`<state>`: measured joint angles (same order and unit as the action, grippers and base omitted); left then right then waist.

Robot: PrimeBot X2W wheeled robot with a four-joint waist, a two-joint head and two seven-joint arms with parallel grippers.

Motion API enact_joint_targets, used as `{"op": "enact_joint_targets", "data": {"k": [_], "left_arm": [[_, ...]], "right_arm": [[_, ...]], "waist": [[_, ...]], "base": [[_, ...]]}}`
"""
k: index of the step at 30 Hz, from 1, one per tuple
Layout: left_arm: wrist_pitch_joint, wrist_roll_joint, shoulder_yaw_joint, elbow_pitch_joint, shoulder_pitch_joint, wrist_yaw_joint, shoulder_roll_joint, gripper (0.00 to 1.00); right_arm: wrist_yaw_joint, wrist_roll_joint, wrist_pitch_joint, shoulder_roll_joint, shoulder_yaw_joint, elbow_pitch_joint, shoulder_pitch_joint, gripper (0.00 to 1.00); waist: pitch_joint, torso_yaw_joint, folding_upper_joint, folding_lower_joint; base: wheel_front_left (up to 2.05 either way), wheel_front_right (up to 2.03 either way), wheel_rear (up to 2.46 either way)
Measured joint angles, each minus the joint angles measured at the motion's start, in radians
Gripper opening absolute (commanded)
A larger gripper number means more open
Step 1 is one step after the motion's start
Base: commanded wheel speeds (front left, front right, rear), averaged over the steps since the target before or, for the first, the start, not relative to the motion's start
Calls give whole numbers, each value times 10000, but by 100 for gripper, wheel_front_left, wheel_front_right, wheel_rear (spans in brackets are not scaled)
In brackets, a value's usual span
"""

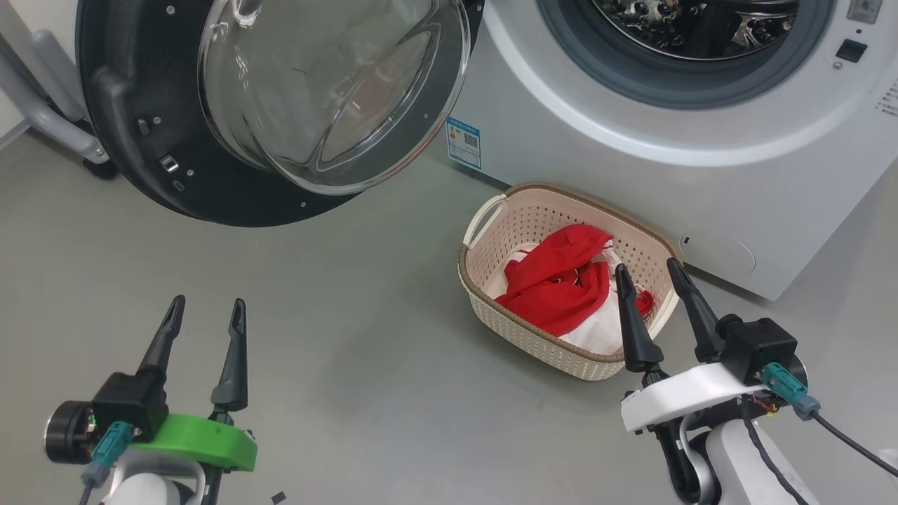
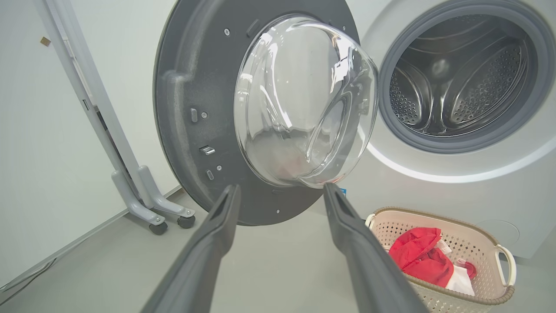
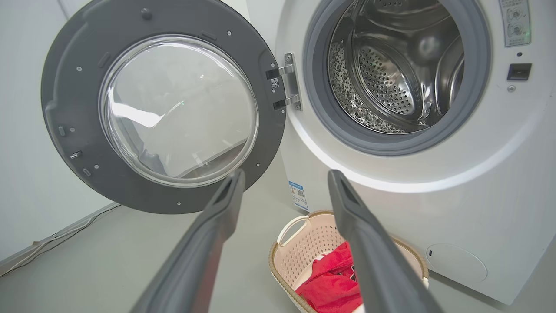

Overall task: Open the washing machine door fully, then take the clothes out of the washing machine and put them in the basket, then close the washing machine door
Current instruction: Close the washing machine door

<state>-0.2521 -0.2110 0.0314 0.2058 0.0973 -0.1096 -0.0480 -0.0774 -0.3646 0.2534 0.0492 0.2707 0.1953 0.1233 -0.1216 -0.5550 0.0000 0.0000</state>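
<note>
- The floor (image 1: 337, 365) is smooth, matt grey. A small dark scrap (image 1: 278, 497) lies on it near the left arm.
- A white wall (image 2: 39, 130) closes the room on the left, and a thin cable (image 3: 65, 237) runs along its foot.
- A grey stand (image 2: 130, 182) on castors rests by that wall, behind the door (image 1: 133, 154).
- The washer (image 1: 736, 203) sits on the floor ahead and to the right, its steel drum (image 3: 391, 74) open to view.
- The door hangs swung wide to the left on its hinge (image 3: 290, 82), with its glass bowl bulging towards the robot.
- The basket (image 1: 533, 337) stands on the floor just in front of the washer, below the drum opening.
- The red and white clothes (image 1: 561, 287) lie inside the basket.
- The left gripper (image 1: 208, 303) hovers over bare floor, fingers apart and empty.
- The right gripper (image 1: 647, 266) hovers at the basket's near right edge, fingers apart, holding nothing.
</note>
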Motion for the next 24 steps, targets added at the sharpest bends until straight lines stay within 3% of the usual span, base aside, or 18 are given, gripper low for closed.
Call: {"op": "enact_joint_targets", "data": {"k": [24], "left_arm": [[0,12,29,-59,-12,-2,15,100]], "right_arm": [[-4,-13,0,2,-8,121,124,100]], "waist": [[19,31,0,0]], "base": [[0,0,0]]}}
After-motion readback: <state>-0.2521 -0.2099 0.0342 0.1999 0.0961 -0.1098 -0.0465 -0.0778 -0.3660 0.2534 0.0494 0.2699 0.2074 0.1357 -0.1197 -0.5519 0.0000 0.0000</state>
